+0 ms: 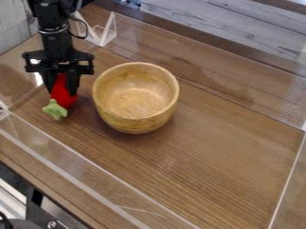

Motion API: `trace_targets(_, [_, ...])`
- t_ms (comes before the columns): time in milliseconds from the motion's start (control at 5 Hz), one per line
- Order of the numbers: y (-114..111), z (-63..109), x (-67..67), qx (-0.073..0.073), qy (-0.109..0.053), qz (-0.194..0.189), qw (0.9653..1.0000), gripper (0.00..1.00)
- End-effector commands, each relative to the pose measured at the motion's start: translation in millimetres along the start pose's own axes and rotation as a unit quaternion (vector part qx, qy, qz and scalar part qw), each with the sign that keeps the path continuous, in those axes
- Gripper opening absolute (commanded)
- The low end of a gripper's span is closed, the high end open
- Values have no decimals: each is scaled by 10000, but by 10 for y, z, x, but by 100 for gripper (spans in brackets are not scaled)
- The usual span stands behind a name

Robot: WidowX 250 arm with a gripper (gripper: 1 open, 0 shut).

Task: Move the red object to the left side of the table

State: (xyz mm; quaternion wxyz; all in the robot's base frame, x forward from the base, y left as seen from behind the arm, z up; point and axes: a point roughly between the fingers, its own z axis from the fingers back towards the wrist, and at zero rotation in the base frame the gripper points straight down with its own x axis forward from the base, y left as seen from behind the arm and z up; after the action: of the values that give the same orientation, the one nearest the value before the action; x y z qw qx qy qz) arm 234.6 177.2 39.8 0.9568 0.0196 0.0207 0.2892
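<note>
One red strawberry [63, 90], between the gripper's [60, 77] fingers

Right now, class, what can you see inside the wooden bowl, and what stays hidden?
Only bare wood shows inside the bowl; nothing lies in it. The tabletop directly beneath is covered by the bowl.
</note>
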Motion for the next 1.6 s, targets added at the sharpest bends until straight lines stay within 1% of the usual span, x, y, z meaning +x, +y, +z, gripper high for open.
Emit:
trace_targets(0, [68, 108, 108, 16, -198, 100, 9998, 0])
trace_targets(200, [79, 90, 130, 10, -160, 131, 9998, 0])
trace_targets(400, [58, 112, 139, -19, -100, 98, 9999, 100])
trace_targets(600, [36, 146, 145, -65, -42, 63, 10000, 100])
trace_targets(1000, [-94, 355, 144, -342, -34, -131, 9993, 100])
trace_targets(1200, [-168, 461, 144, -501, -19, -235, 9985, 100])
trace_targets(1400, [-259, 559, 135, -628, -28, -367, 9974, 100])
